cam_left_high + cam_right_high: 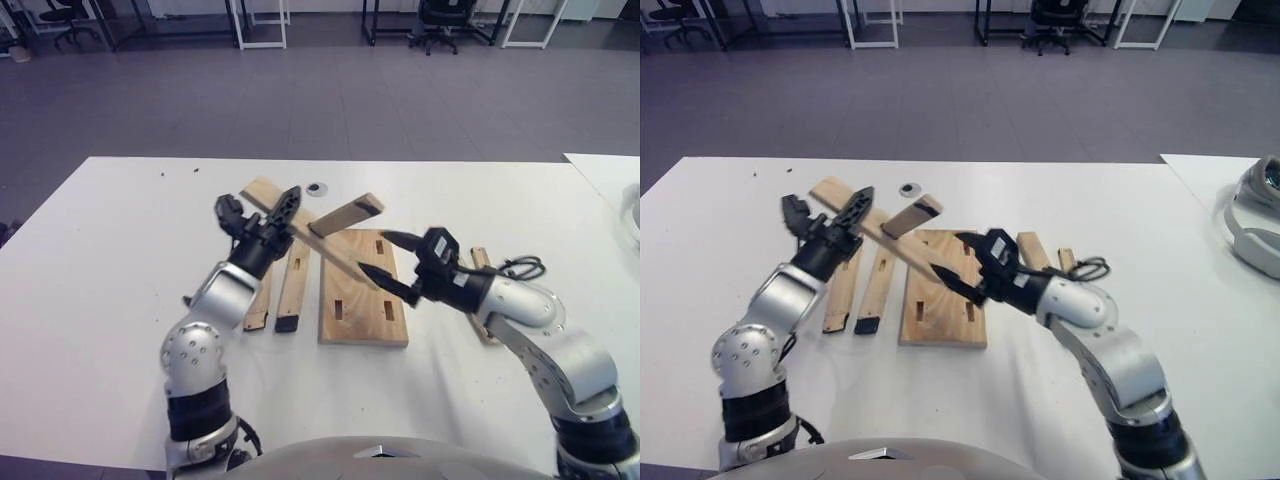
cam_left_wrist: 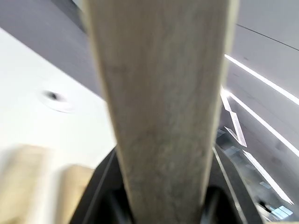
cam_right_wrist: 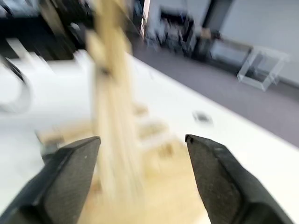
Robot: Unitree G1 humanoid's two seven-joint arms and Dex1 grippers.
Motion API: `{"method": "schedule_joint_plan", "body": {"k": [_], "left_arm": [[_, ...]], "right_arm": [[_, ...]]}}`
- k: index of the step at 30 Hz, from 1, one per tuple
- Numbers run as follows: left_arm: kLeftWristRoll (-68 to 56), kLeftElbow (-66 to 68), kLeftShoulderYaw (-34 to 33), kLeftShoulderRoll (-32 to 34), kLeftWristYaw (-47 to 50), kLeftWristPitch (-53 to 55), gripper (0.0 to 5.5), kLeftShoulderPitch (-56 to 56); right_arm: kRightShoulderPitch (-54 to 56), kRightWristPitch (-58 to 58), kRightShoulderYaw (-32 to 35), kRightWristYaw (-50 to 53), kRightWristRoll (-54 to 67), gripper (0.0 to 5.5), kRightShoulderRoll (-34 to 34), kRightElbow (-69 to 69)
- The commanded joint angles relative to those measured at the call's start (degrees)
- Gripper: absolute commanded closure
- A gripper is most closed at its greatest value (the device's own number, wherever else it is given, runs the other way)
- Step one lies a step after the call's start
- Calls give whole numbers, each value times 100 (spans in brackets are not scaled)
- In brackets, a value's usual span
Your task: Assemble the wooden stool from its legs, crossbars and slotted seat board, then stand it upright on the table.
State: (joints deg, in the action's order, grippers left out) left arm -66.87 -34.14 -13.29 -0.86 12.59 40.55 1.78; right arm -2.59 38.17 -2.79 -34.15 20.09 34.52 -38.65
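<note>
A white table (image 1: 110,260) holds wooden stool parts. The left gripper (image 1: 258,200) is clenched around the upper end of a long wooden bar (image 1: 328,252), holding it tilted above the table. A shorter dark-tipped piece (image 1: 348,214) branches off the bar and rises clear of the surface. The bar's lower end hangs over the slotted seat board (image 1: 362,318), which lies flat at the table's middle. The right gripper (image 1: 372,251) is spread wide on either side of that lower end, not gripping it. 2 loose legs (image 1: 293,285) lie side by side just left of the board. More wooden pieces (image 1: 482,258) lie to its right, partly behind the right arm.
</note>
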Motion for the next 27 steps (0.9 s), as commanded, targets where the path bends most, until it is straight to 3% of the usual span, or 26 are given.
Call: {"method": "schedule_joint_plan", "body": {"k": [1,7,11,18,27], "left_arm": [[-93,-1195,152,75,728,-22,448,-925],[952,-1234,419,424,794,-242,448,-1111],[1487,-925,760,382,475,-469,448,-1051],[2718,-813,1213,883,123,-659,448,-1076],[3493,-638,1651,953,-309,-854,448,-765]], "right_arm": [[-415,-319,145,194,-675,212,425,692],[-406,-857,-1145,213,-1765,212,333,1646],[-318,-922,-1594,55,-1932,212,153,1825],[-180,-1012,-1688,-3,-1916,212,-82,1829],[-156,-1046,-1600,-123,-1976,212,-79,1905]]}}
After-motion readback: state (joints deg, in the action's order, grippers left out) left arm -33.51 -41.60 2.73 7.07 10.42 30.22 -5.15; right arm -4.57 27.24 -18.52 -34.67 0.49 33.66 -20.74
